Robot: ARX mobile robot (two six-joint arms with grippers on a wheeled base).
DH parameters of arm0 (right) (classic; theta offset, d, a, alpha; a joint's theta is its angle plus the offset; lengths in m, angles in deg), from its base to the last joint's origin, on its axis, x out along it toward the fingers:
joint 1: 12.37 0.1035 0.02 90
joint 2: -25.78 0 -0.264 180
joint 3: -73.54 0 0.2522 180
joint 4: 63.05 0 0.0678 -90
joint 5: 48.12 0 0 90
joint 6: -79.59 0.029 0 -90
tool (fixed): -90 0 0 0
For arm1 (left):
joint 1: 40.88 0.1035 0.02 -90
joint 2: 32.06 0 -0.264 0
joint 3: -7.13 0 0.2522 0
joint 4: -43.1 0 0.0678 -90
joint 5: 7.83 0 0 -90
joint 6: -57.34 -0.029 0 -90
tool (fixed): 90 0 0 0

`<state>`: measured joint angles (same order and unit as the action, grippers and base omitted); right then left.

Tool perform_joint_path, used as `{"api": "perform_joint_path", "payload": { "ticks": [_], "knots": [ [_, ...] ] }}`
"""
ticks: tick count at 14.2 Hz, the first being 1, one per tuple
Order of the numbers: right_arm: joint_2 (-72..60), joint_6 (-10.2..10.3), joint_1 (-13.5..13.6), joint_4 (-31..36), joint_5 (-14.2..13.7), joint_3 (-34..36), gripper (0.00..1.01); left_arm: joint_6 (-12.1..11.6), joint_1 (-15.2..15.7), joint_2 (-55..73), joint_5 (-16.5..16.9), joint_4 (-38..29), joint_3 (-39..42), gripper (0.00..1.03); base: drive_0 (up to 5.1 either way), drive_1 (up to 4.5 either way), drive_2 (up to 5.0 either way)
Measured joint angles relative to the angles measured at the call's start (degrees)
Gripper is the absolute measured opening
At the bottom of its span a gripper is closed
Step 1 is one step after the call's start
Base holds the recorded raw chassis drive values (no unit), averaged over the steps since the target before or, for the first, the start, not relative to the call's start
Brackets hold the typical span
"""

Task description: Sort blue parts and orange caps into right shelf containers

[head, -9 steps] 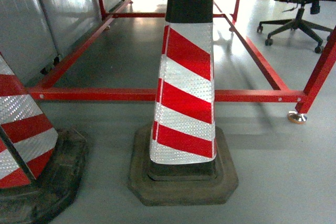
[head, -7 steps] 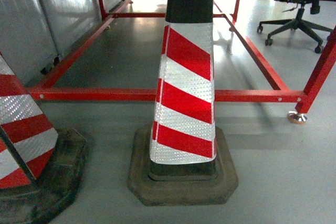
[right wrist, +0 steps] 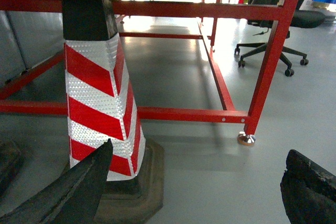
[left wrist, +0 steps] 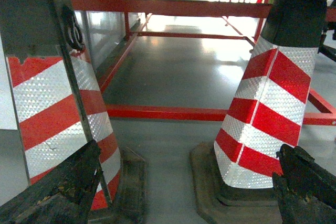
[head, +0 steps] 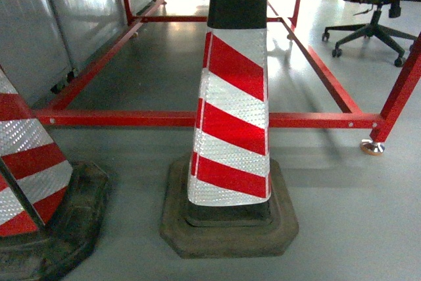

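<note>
Two red-and-white striped reflective traffic cones stand on the grey floor (head: 342, 215): one traffic cone (head: 231, 116) with a black top and a dark octagonal rubber base sits at centre of the head view, and a second cone (head: 29, 169) is cut off by the frame edge at 9 o'clock. A red-painted steel frame (head: 197, 119) of low horizontal rails runs behind both cones, its right upright ending in a round metal foot (head: 372, 147) at 3 o'clock. A black wheeled office chair (head: 371, 27) stands beyond the frame at 1 o'clock. In the left wrist view, the left gripper (left wrist: 178, 192) shows two dark, worn fingers at 7 and 5 o'clock, spread wide apart with nothing between them. In the right wrist view, the right gripper (right wrist: 194, 192) likewise shows two dark fingers at 7 and 5 o'clock, spread wide and holding nothing, with the central cone just beyond the left finger. No blue part, orange cap or steel shelf appears in any view, so their position relative to either gripper cannot be told.
</note>
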<state>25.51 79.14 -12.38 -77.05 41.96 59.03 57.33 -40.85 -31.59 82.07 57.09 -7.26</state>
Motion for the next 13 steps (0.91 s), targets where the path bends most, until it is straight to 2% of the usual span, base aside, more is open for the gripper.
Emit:
{"api": "perform_joint_path", "payload": {
  "ticks": [13],
  "knots": [
    [-0.02, 0.26, 0.0, -0.07, -0.04, 0.0, 0.98, 0.0, 0.0, 0.0, 0.04, 0.07, 0.0, 0.98, 0.0, 0.0, 0.0]
  ]
}}
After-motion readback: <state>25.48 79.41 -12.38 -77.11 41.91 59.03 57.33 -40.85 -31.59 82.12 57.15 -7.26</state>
